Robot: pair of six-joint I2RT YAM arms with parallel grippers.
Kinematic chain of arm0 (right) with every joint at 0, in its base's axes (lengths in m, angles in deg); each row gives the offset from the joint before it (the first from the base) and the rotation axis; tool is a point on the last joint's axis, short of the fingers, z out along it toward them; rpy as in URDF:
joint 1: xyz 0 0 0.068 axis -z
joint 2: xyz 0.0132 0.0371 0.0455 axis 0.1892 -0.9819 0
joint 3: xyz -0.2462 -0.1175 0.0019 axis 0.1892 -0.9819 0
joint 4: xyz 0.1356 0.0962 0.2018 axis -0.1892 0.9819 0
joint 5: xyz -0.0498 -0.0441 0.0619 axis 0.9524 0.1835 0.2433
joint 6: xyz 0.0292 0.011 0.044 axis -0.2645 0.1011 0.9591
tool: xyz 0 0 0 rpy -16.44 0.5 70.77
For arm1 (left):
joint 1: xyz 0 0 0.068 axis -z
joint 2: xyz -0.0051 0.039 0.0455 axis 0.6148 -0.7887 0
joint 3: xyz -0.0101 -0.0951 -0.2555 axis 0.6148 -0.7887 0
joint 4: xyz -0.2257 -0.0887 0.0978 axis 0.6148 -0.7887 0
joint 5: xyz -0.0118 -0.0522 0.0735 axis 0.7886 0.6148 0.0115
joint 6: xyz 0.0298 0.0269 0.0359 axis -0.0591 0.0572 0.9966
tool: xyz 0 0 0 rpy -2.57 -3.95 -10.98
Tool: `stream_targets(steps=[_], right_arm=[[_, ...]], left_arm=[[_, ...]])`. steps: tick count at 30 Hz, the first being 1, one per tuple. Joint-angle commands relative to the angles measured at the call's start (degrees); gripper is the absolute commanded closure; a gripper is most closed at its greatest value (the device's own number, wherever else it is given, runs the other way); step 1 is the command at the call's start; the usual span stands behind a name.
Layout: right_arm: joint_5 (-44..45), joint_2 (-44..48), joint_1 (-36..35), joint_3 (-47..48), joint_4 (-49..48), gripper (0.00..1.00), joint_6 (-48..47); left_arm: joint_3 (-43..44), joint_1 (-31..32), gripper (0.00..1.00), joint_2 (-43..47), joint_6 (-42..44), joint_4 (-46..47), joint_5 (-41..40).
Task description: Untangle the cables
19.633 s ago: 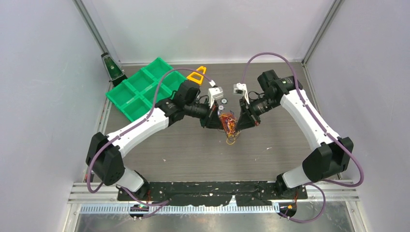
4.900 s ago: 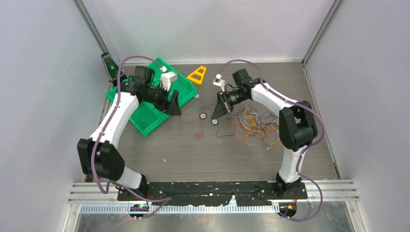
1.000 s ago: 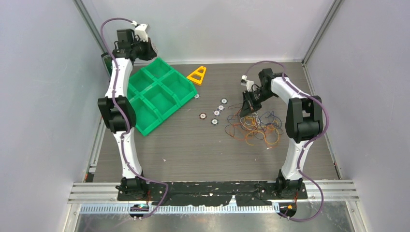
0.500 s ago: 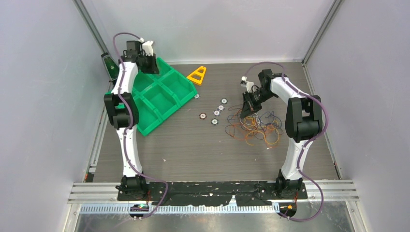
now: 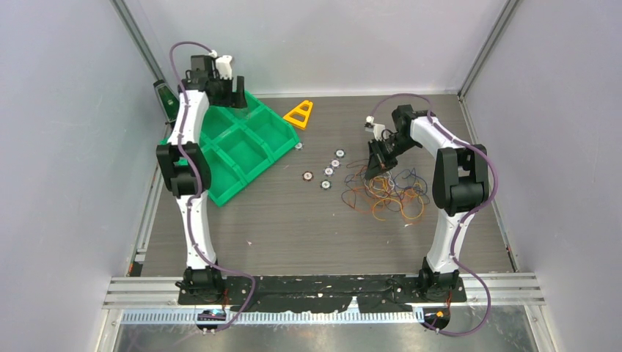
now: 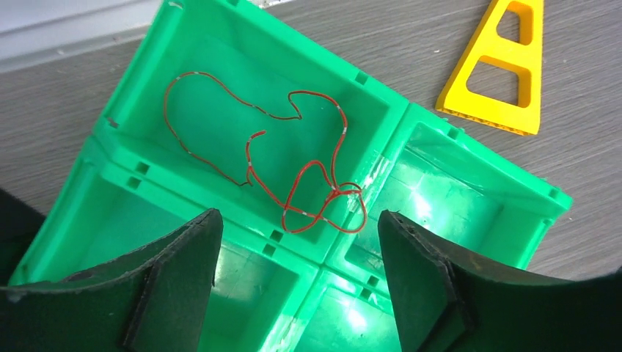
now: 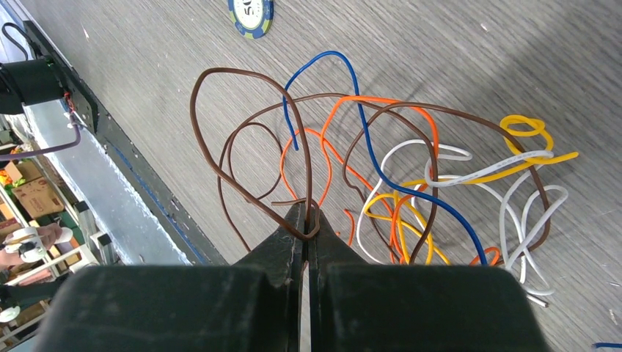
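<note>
1. So, the left gripper (image 6: 297, 224) was hanging over the far end of the green tray (image 5: 238, 150). Its jaws were spread wide and we saw nothing between them.
2. Right under it, a red cable (image 6: 293, 165) lay loose in one of the tray's compartments. Its lowest loop was draped over the divider, at the corner where the compartments meet. It wasn't touching either finger. From the top camera we couldn't make this cable out at all, it's just too thin.
3. Over on the other side, the right gripper (image 7: 306, 216) was down at the table (image 5: 293, 227), pinched tight on a brown cable (image 7: 192, 103). In the wrist view the strand ran straight into the closed tips, with a big loop arching away from them.
4. The rest of the cables (image 5: 389, 192) were sprawled on the table right around that gripper. We counted orange, blue, white, yellow and more brown, all crossing over each other in loops. So yeah, very much a tangle.
5. A handful of small round discs (image 5: 326, 185) sat on the table between the tray and the cable pile, just beside the pile.
6. A yellow triangle (image 6: 486, 114) lay flat on the table just past the tray's far corner, not touching it.
</note>
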Motion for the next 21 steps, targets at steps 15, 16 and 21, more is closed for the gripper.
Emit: stream_targets(steps=[15,16,21], right_arm=[[-0.03,0.89,0.22,3.23,1.11,0.95,-1.69],[0.04,0.69,0.22,3.31,1.11,0.95,-1.6],[0.89,-0.08,0.26,4.16,1.26,0.95,-1.58]], left_arm=[[-1.29,-0.24,0.72,4.44,-5.43,-1.6,8.7],[-1.51,-0.23,0.73,4.03,-7.12,-1.27,9.33],[-1.04,-0.28,0.73,1.01,-12.02,0.92,9.01]])
